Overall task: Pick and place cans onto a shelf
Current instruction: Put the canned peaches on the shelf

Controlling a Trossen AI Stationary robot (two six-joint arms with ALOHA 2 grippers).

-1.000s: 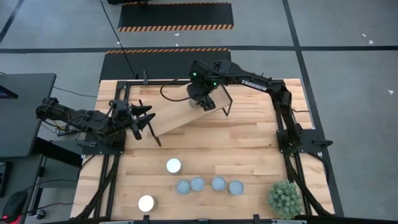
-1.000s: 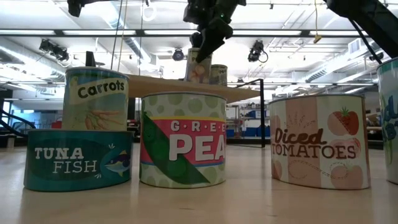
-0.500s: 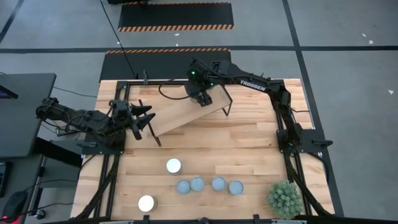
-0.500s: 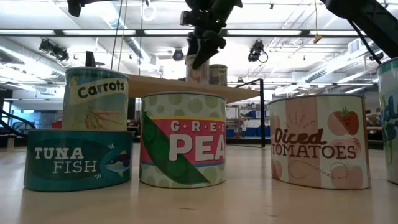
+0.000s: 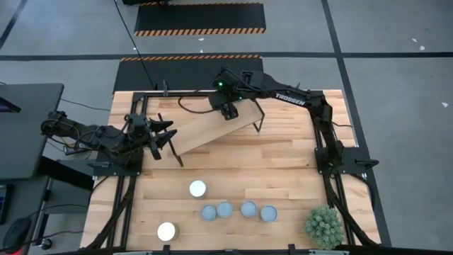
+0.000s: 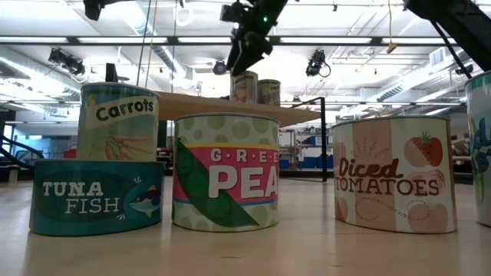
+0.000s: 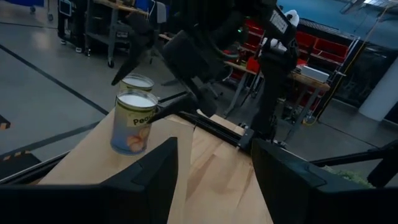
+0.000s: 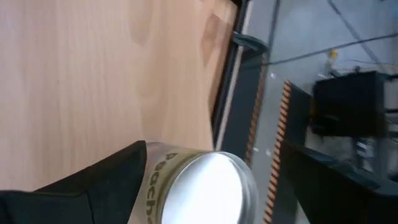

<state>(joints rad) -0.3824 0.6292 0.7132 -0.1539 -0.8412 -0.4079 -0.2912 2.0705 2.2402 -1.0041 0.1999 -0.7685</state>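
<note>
Behind: a high industrial hall with strip lights and grey floor. Under everything, a light butcher-block wooden desk (image 5: pixel 283 170). Toward its far edge, a tilted pale wooden shelf on thin black legs (image 5: pixel 202 131), carrying two printed cans (image 6: pixel 244 86) near its far end. Above those, right gripper (image 5: pixel 227 110), fingers spread, clear of the peach-labelled can (image 8: pixel 199 190). At the left edge, left gripper (image 5: pixel 164 138), fingers spread, empty. Near the front edge, six more cans: white-topped (image 5: pixel 197 188), blue-grey-topped (image 5: pixel 248 209).
</note>
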